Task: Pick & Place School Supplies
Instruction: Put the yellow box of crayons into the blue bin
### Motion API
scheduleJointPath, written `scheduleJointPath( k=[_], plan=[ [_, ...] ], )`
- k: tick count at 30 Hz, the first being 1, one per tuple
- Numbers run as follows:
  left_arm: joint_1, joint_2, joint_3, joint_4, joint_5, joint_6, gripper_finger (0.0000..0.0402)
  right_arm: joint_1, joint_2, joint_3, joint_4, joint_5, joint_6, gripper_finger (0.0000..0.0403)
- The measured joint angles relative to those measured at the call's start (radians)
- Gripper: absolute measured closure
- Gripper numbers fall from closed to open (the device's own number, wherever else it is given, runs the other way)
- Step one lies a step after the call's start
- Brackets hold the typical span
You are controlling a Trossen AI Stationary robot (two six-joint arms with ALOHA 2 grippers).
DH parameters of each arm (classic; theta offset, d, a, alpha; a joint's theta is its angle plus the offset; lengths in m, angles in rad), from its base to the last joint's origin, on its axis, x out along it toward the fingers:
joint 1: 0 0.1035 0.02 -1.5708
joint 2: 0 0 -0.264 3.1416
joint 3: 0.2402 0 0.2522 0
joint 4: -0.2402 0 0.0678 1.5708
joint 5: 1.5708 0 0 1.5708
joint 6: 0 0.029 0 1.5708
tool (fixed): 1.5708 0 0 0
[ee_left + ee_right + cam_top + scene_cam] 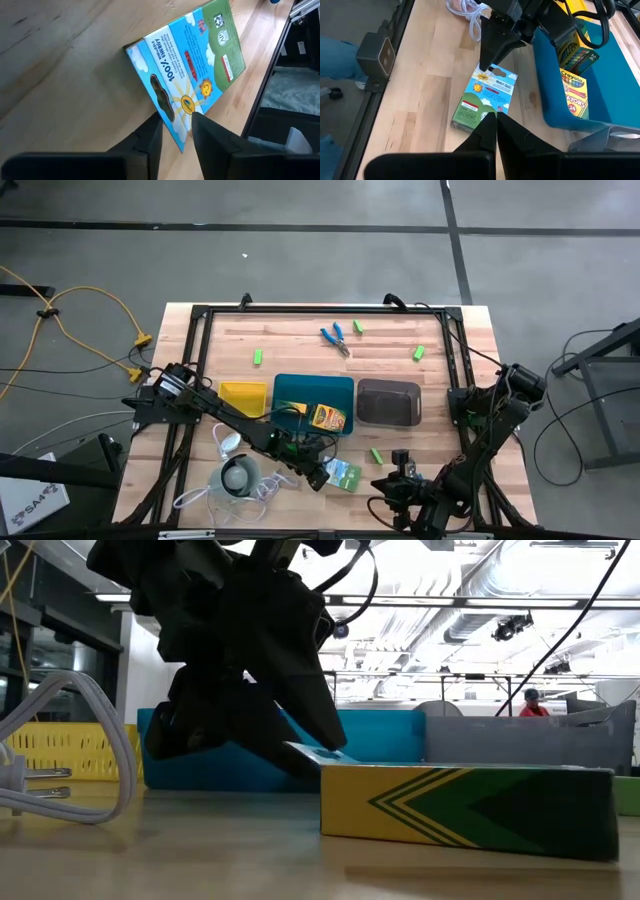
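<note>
Wooden tabletop (300, 350) w/ black frame held teal plastic tray (290, 392) w/ two yellow-green crayon boxes (327, 418) inside. Lay flat just beside tray's near edge: green-blue flat crayon pack (485, 102), left gripper (175, 131) w/ fingers straddling one end, close on both faces, grip unclear. Hovered near pack w/ fingers pressed together: right gripper (496, 131).

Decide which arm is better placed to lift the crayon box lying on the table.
Left: its pincer already straddles one end of the crayon box. The right pincer is shut, near the table's front edge.
</note>
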Motion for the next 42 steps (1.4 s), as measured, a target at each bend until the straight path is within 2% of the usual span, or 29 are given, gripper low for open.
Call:
scheduleJointPath(
  k=[10, 19, 24, 32, 37, 42],
  plan=[
    [0.000, 0.000, 0.000, 0.000, 0.000, -0.003, 0.0330, 0.000, 0.000, 0.000, 0.004, 0.000, 0.000, 0.0400],
    [0.000, 0.000, 0.000, 0.001, 0.017, 0.000, 0.0397, 0.000, 0.000, 0.000, 0.006, 0.000, 0.001, 0.0400],
    [0.000, 0.000, 0.000, 0.011, 0.021, 0.024, 0.0400, 0.000, 0.000, 0.000, 0.006, 0.000, 0.001, 0.0400],
    [0.007, -0.001, 0.000, 0.139, 0.059, 0.095, 0.0401, 0.000, 0.000, 0.000, 0.006, 0.000, 0.001, 0.0400],
    [0.019, -0.011, -0.001, 0.139, 0.102, 0.136, 0.0401, 0.000, 0.000, 0.000, 0.005, 0.000, 0.001, 0.0400],
    [0.033, -0.076, -0.001, 0.127, 0.140, 0.202, 0.0401, 0.000, 0.000, 0.000, 0.005, -0.001, 0.001, 0.0400]
  ],
)
